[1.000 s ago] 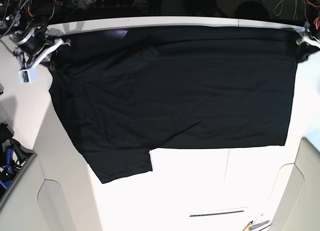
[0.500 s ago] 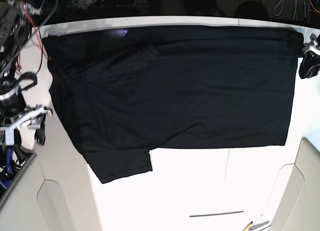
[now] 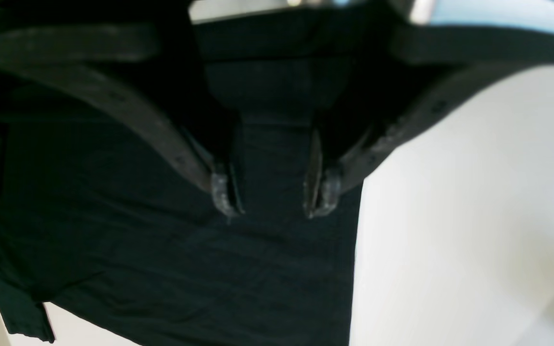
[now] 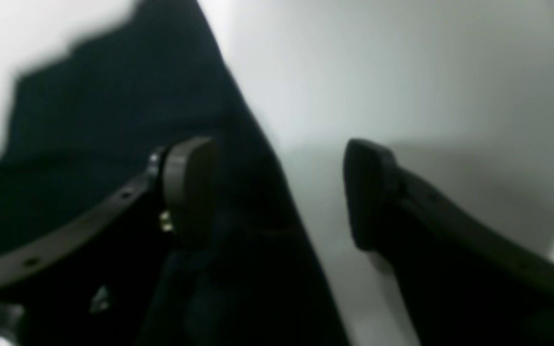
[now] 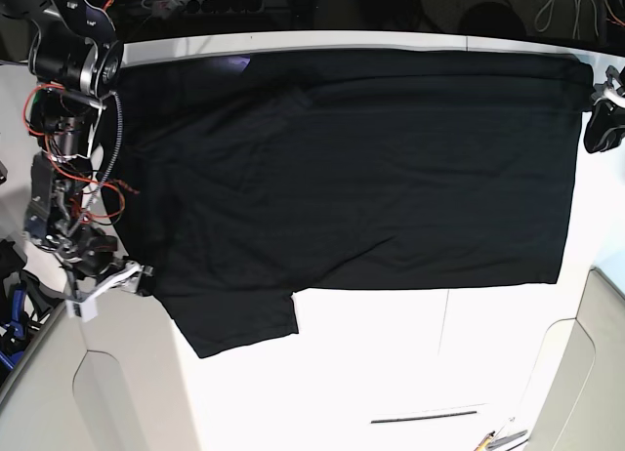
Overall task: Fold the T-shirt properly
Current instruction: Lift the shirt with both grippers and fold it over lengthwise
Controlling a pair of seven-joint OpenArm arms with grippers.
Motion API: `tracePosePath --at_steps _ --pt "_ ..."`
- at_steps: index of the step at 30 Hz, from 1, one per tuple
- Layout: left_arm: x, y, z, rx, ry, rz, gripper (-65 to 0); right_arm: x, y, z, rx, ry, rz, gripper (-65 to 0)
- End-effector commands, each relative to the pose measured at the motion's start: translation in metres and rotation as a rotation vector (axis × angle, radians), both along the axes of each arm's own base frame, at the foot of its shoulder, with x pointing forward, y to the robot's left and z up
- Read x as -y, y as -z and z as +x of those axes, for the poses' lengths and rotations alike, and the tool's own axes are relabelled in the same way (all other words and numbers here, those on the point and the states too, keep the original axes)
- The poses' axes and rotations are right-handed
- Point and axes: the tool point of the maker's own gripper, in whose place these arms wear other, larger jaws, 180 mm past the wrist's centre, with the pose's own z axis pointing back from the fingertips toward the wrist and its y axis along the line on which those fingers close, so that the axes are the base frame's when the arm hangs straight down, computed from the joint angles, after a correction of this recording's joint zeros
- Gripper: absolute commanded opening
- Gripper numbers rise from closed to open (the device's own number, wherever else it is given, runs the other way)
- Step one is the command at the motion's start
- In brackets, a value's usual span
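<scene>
The T-shirt (image 5: pixel 342 178) lies spread flat on the white table (image 5: pixel 391 363), plain black side up, its long edge running along the table's far rim. One short sleeve (image 5: pixel 239 324) juts toward the near side at the lower left in the base view. The cloth is matte, with only shallow creases, and its right-hand edge is straight.

Beyond the far rim runs a dark band holding a power strip (image 5: pixel 210 0) and loose cables (image 5: pixel 566 2). A thin dark line (image 5: pixel 423 416) crosses the table near its front edge.

The right gripper (image 5: pixel 132 277) hangs at the shirt's left border, just beside the sleeve, on an arm trailing red wires (image 5: pixel 98 192). In the right wrist view its two dark, rounded pads (image 4: pixel 190 187) stand wide apart, one over the cloth, the other over bare table, straddling the shirt's edge with nothing between them; the view is blurred.

The left gripper (image 5: pixel 601 129) sits at the far right corner of the shirt. In the left wrist view its fingers (image 3: pixel 224 192) are parted above the cloth's edge strip, unclenched, gripping nothing.
</scene>
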Motion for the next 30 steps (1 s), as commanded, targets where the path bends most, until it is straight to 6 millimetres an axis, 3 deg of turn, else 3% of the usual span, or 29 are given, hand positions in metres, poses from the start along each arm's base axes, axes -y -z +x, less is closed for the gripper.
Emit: tracePosePath --at_steps 1,4,7,9,11,12,16,20,23,30 --pt "-0.003 -0.015 0.007 0.046 0.013 0.019 -41.0 0.003 -0.017 0.017 0.053 -0.002 -0.023 -24.3" --pt "-0.003 -0.015 0.007 0.045 0.013 0.020 -41.0 -0.005 0.000 0.010 -0.001 -0.041 -0.099 -24.3" --pt "-0.003 -0.015 0.007 0.047 0.013 0.019 -41.0 -0.008 0.002 0.009 -0.013 -0.061 -0.133 -25.8" --pt "-0.003 -0.015 0.007 0.047 0.013 0.019 -41.0 -0.011 0.002 0.009 -0.011 -0.076 -0.133 -39.6" --pt "-0.003 -0.017 0.010 0.056 0.013 0.019 -41.0 -0.014 0.002 0.009 -0.009 -0.091 -0.127 -62.4" --pt "-0.003 -0.017 0.012 0.059 0.014 0.026 -41.0 -0.015 0.001 0.009 -0.006 -0.091 -0.118 -65.0" --pt "-0.003 -0.023 0.035 0.086 0.030 0.084 -40.9 -0.017 -0.001 0.011 0.003 -0.083 -0.094 -65.0" --pt "0.004 -0.033 0.075 0.145 0.088 0.206 -40.9 -0.018 -0.001 0.011 0.004 -0.083 -0.089 -65.0" --pt "-0.006 -0.037 0.110 0.159 0.053 0.307 -40.9 -0.018 -0.001 0.011 0.004 -0.083 -0.090 -65.0" --pt "-0.029 -0.014 0.181 0.093 0.002 0.291 -39.6 -0.018 -0.001 0.011 0.004 -0.083 -0.090 -65.0"
